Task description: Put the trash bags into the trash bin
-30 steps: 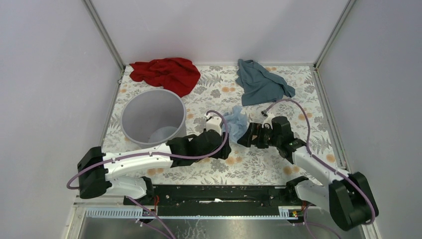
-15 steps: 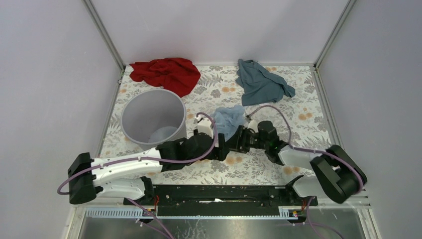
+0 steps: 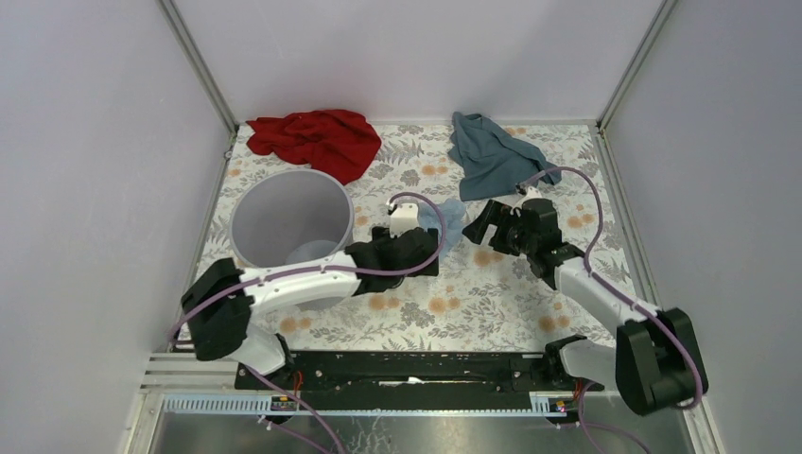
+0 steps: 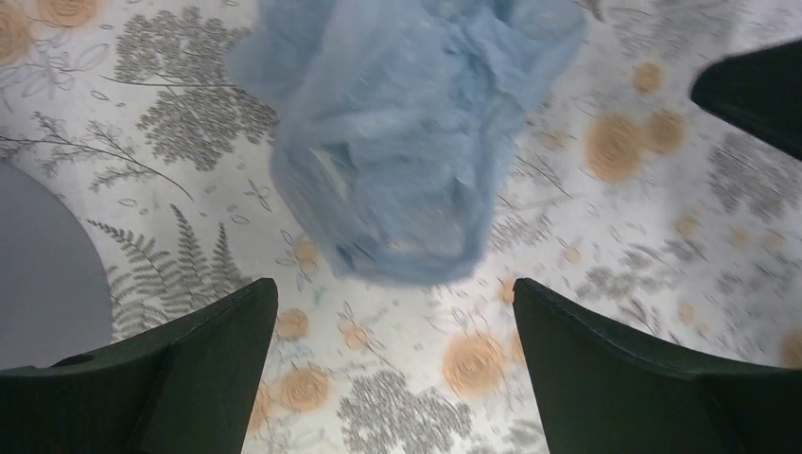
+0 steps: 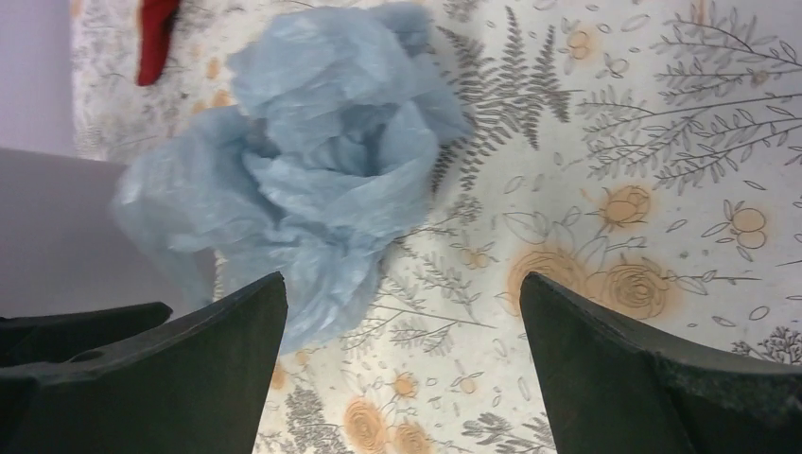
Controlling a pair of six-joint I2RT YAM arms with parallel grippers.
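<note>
While the trash bag (image 3: 444,222) lies crumpled on the worktop (image 3: 492,312) near the right side of the trash bin (image 3: 284,173), none of the job is done yet. My left jaws and right jaws are both wide apart and hold nothing, close to the bag. I must grab it and drop it into the bin.

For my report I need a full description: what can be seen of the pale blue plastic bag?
The thin, translucent pale blue plastic film bag is crumpled into a loose, wrinkled, glossy bunch. It lies on the flower-printed table, between the two arms' open jaws, held by neither, apart from the round light grey plastic bin.
</note>
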